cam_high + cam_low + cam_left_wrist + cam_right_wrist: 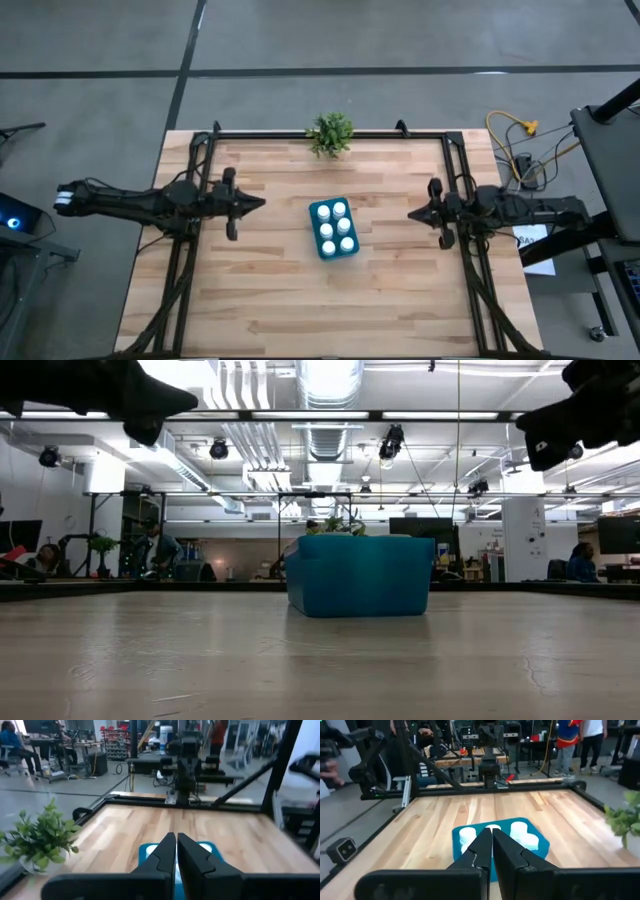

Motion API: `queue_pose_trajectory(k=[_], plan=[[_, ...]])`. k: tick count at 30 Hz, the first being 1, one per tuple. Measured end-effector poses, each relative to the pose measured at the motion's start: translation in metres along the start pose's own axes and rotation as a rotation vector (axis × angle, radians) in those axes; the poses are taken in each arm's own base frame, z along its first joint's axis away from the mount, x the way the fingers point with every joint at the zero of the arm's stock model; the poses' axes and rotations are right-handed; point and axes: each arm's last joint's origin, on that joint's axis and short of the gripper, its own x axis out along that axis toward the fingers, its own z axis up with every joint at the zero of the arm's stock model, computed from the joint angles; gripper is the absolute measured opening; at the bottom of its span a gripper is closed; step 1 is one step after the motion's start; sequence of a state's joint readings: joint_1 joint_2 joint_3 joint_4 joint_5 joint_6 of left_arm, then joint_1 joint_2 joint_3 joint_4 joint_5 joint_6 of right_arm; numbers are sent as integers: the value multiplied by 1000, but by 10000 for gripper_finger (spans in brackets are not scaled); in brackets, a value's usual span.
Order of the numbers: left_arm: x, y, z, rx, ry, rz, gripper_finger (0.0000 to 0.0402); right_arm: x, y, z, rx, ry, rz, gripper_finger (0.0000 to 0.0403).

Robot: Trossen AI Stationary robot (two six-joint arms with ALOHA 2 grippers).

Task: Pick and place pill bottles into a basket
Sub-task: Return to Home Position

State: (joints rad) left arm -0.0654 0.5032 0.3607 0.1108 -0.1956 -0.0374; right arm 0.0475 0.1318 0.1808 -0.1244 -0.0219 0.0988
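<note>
Seen from above, we found six pill bottles (326, 230) inside the basket (313, 212) in the middle of the desk (260, 290), with the left pincer (258, 203) and right pincer (414, 214) clenched empty, well apart on either side; at desk level, both hung higher than the basket; in each wrist view, the fingers (162, 856) met.

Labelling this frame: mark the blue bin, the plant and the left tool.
blue bin (360, 575), low view, near wall.
plant (331, 133), high view, leaves.
left tool (260, 202), high view, between its fingertips.
</note>
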Motion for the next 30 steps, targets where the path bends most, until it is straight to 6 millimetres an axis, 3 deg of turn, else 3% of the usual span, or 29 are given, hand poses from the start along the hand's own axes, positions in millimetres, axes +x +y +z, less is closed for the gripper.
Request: queue_pose_trajectory(k=[4, 12, 19, 30], plan=[[-3, 1, -10, -54, 1, 6, 0, 0, -1, -7, 23, 2, 1, 8], [-6, 2, -35, 106, 49, -13, 0, 1, -1, -15, -24, 19, 2, 8], [-7, 0, -45, 107, 71, -109, 0, 1, 0, -16, -49, 23, 44, 8], [-17, 2, -64, 131, 219, -114, 0, 2, -1, -25, -67, 97, 49, 8]])
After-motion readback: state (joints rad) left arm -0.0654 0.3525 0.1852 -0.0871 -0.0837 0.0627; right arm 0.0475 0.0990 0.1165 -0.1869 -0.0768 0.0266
